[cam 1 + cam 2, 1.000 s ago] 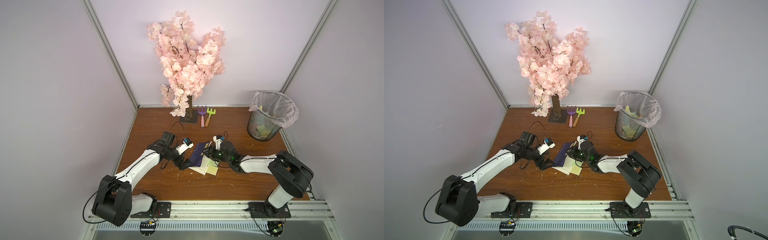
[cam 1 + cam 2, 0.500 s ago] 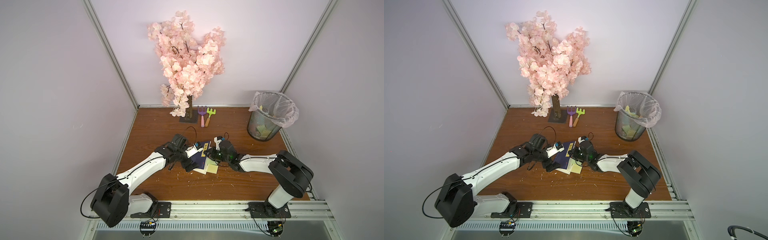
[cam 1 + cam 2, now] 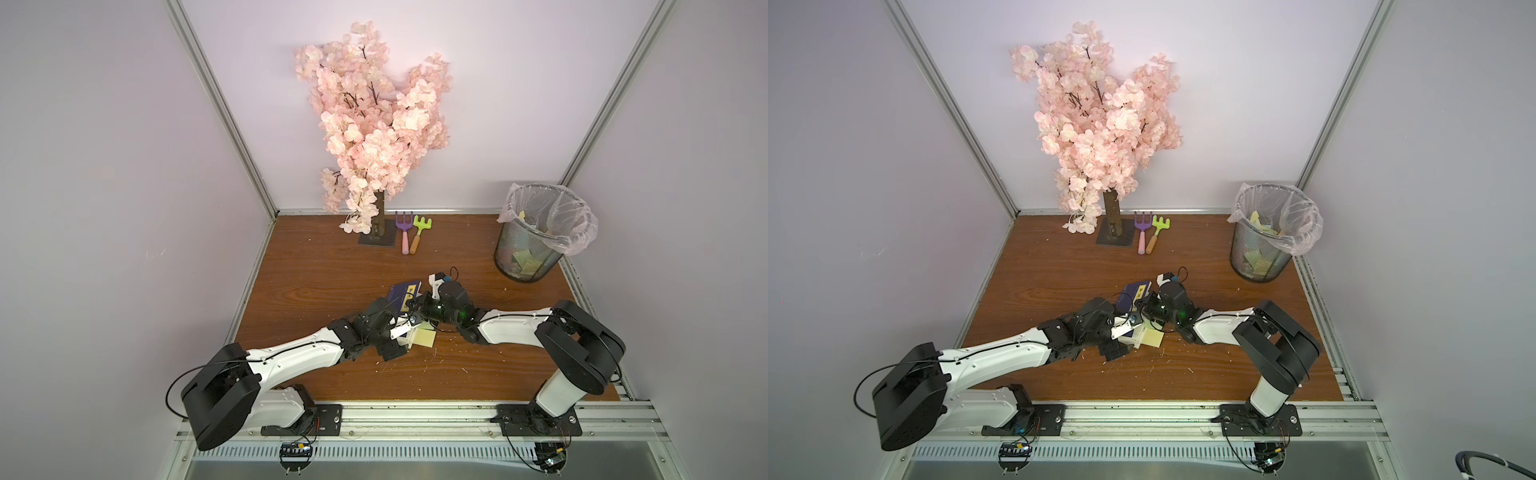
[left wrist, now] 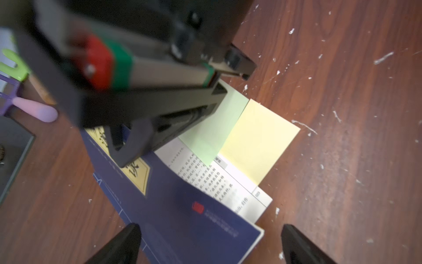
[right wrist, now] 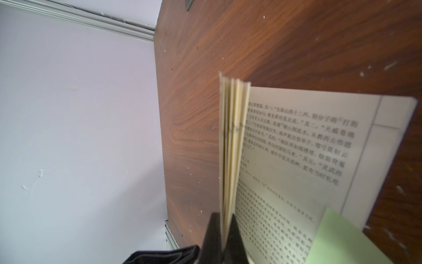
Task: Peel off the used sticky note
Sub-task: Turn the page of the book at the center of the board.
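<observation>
Pale lilac walls [image 3: 478, 104] enclose a scuffed wooden table [image 3: 316, 266]; a pink blossom tree [image 3: 374, 137] and two toy rakes [image 3: 404, 237] sit at the back, a lined wire bin [image 3: 525, 257] in the right corner.

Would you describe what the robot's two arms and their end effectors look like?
Both the left arm and right arm have white link shells with bulky black joints and thin black cables along them. The left end effector has black tapered fingers; the right end effector is black too, with a red and a green block on its rail.
</observation>
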